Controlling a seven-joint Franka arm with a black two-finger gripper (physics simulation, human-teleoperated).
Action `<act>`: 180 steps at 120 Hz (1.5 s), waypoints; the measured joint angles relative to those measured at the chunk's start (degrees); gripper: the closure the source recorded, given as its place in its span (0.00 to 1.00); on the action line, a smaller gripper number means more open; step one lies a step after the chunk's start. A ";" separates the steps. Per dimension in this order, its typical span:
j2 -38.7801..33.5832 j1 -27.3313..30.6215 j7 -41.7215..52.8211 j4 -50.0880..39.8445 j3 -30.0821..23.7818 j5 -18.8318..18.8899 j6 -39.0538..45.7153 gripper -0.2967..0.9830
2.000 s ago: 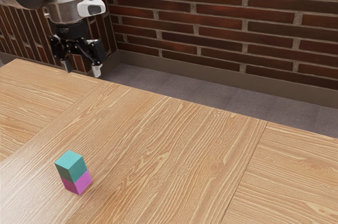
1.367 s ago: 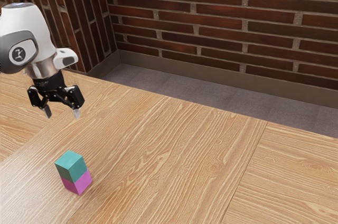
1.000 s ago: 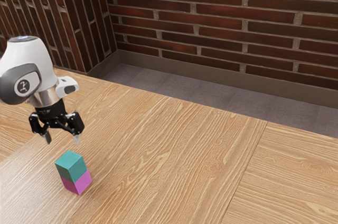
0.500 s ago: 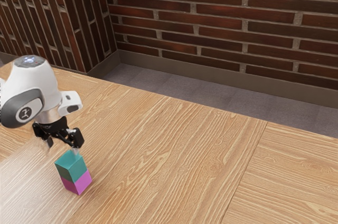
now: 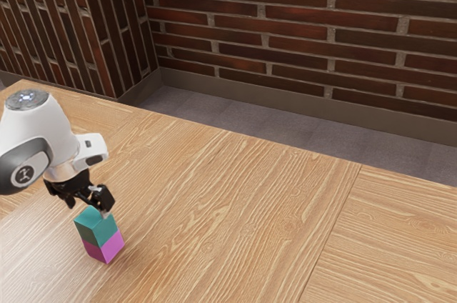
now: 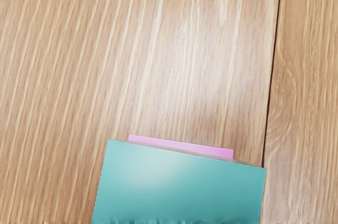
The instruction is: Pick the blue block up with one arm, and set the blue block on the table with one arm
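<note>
Blue block (image 5: 96, 227) sits on pink block (image 5: 105, 247), claw (image 5: 88, 209) above, fingers spread apart.

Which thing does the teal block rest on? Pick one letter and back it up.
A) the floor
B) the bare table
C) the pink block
C: the teal block sits directly on top of the pink block, which stands on the table.

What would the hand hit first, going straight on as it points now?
Probably the teal cubic block, stacked on the pink cubic block. The hand points down at it, though it might straddle the block instead; depth is unclear.
</note>
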 joint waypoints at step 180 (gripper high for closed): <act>31.44 -0.86 -3.27 26.86 -6.72 2.05 1.95 0.47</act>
